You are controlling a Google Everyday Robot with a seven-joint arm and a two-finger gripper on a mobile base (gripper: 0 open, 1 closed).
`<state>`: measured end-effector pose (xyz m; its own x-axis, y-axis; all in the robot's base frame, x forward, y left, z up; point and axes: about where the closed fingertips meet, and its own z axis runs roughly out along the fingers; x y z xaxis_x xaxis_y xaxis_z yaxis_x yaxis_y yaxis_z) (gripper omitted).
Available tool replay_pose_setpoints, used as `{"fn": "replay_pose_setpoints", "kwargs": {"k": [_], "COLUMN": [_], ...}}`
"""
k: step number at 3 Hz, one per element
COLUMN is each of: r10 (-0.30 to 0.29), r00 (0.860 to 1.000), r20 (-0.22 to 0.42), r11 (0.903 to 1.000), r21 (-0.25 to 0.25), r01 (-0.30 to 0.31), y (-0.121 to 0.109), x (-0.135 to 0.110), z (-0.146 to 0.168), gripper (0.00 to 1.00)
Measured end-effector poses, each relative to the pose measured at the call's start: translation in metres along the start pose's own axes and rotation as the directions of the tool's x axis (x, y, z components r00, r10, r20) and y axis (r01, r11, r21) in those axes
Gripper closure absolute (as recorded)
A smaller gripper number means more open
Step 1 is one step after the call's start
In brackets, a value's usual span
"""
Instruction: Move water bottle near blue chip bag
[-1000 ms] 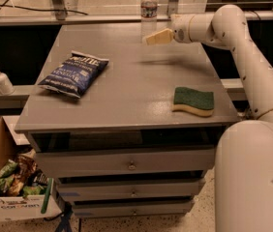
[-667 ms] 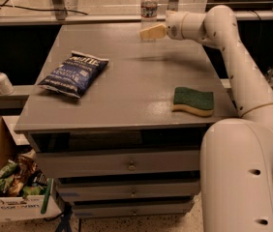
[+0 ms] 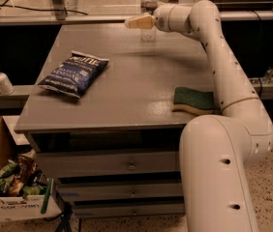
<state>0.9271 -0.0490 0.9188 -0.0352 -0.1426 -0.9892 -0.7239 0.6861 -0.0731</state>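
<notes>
Camera view: the small clear plastic water bottle (image 3: 148,4) with a white cap stands upright at the far edge of the grey metal drawer cabinet (image 3: 127,86). The tan-tipped gripper (image 3: 129,22) of the white arm crosses in front of the bottle at mid-height and points left. Whether it touches the bottle, and whether it is spread or clamped, I cannot tell from this angle. The dark navy crinkled chip bag (image 3: 73,73) lies flat, well apart from the bottle, to its left and nearer the camera. A green sponge (image 3: 193,100) lies right of the bottle, also nearer.

The main risk is probably a sideways knock. The bottle is tall, light and close to the edge, so a misjudged approach could tip it or push it off.
</notes>
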Motion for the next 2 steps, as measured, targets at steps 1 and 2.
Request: {"fn": "replay_pose_setpoints", "kwargs": {"k": [1,2], "r10": [-0.012,-0.033], "r00": [1.0,0.999], "r20": [-0.009,-0.034], "r11": [0.9988,0.9937], "r21": [0.047,0.106], "r01": [0.012,0.036], "y": [-0.008,-0.023], "x": [-0.006,-0.004], "z": [0.011,0.007], "gripper": [0.17,0.41]}}
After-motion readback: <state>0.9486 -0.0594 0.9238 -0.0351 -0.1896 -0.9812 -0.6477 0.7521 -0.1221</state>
